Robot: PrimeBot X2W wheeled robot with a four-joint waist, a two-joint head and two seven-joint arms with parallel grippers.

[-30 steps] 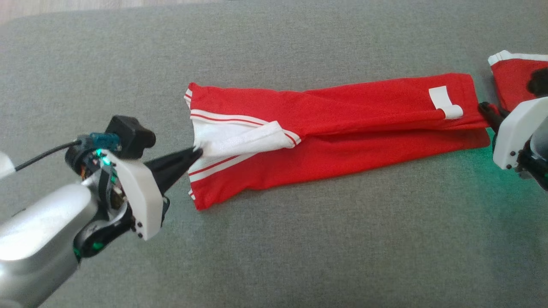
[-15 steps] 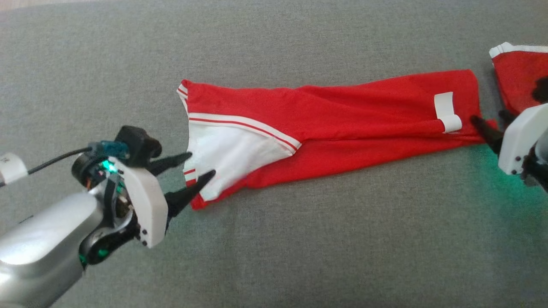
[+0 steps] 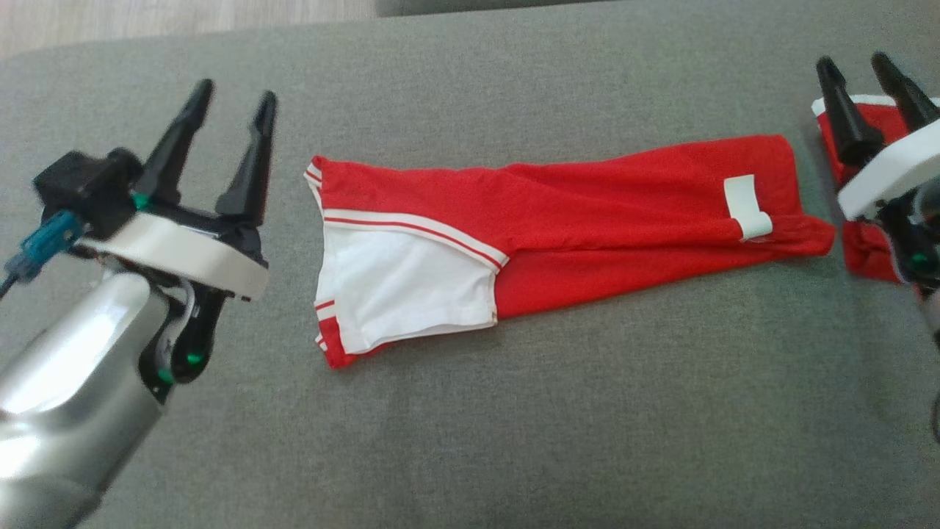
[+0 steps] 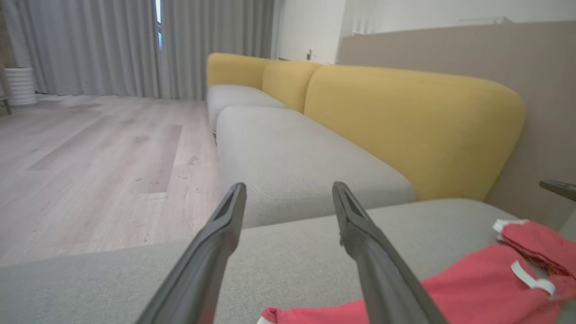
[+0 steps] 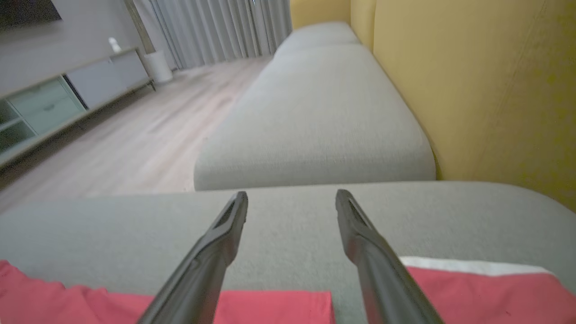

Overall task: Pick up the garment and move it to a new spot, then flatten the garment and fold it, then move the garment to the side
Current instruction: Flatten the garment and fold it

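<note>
Left gripper (image 3: 235, 92): fingers spread wide, nothing between them, pointing up the frame at the left edge. It is just beside the striped end of the garment (image 3: 587, 213) and not touching it. Right gripper (image 3: 853, 62), same story at the upper right: fingers wide apart, empty, standing over a second red piece (image 3: 866, 253). Whether that belongs to the same item, I can't tell.

The garment lies across the middle of the frame on the grey cushion (image 3: 514, 441). It's a long red strip doubled lengthwise, with a white panel (image 3: 404, 286) at its left end and a white tab (image 3: 745, 206) near its right.

Now the risks. That strip isn't square. The right end tapers to a rumpled tip, and a red corner pokes out below the white panel at lower left. Fold it end to end like this and the layers will likely skew. A pinch that catches only the top layer would peel the lengthwise fold open. And the right fingers, coming down so close to the second red piece, could snag it and drag it along.
</note>
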